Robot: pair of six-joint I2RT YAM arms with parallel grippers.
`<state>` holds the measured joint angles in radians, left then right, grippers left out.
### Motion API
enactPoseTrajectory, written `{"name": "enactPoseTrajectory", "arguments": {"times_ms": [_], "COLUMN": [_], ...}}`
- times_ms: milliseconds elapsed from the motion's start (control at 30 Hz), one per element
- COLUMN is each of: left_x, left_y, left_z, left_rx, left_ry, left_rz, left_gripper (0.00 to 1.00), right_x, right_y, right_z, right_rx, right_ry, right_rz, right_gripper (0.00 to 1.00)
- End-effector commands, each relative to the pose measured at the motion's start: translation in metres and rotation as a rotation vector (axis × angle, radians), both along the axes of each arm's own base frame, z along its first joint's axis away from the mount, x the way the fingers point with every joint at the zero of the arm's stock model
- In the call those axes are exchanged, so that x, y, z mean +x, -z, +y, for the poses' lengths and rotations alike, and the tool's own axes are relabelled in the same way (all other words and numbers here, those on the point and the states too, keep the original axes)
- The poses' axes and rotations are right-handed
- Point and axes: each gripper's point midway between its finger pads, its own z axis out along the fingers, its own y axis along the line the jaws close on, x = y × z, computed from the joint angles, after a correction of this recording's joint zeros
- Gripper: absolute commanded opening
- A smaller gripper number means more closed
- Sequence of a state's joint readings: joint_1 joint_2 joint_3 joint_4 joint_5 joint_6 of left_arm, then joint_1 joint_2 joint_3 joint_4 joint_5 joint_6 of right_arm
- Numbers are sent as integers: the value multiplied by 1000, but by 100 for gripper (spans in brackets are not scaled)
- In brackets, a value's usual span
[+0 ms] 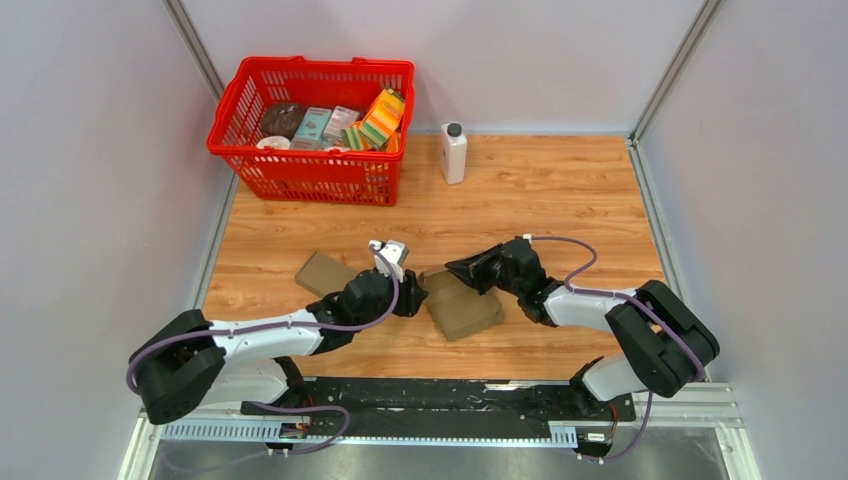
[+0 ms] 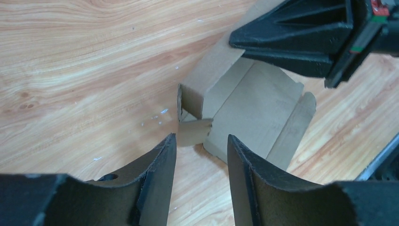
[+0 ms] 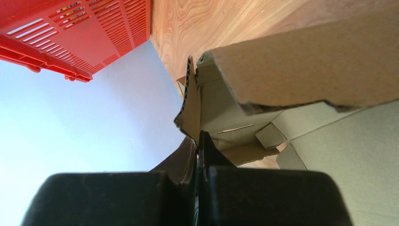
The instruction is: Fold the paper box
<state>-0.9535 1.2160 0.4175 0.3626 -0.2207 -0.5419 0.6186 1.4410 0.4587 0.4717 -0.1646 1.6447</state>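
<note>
A brown cardboard paper box (image 1: 462, 305) lies partly folded on the wooden table between my arms. In the left wrist view the box (image 2: 256, 108) lies open with a small flap (image 2: 194, 132) sticking out toward my fingers. My left gripper (image 2: 201, 155) is open and empty, just short of that flap. My right gripper (image 3: 197, 141) is shut on an upright side wall (image 3: 194, 110) of the box, and its black body (image 2: 301, 37) hangs over the box's far edge. In the top view the left gripper (image 1: 412, 297) sits at the box's left side and the right gripper (image 1: 462, 270) at its top edge.
A second flat cardboard piece (image 1: 325, 273) lies left of the box. A red basket (image 1: 310, 165) with several packets stands at the back left. A white bottle (image 1: 453, 152) stands beside it. Grey walls enclose the table.
</note>
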Motion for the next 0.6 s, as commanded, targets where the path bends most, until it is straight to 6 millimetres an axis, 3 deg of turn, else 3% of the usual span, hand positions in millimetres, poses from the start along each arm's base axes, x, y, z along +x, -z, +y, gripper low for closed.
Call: {"name": "enactPoseTrajectory", "arguments": {"times_ms": [0,100,200,467,567], "left_x": [-7,-2,4,18,23], "left_y": [-22,-15,-12,-11,-12], "left_z": [2,13,13,-15,-30], "left_rx": [-45,-7,27,43,27], "left_ry": [91,60,43,99,122], "left_rz": [-100,-95,-81,-78,-75], "left_gripper": [51,41,38,42,35], "right_x": [0,2,1,3,3], "right_y": [-9,-11,-11,-12,-11], "right_z": [2,2,2,2,1], "right_rx": [24,28,30,34,36], "right_ry": [-15,-12,-9,-5,0], "right_rz": [-31,-34,-34,-36,-31], "right_gripper": [0,0,0,0,0]}}
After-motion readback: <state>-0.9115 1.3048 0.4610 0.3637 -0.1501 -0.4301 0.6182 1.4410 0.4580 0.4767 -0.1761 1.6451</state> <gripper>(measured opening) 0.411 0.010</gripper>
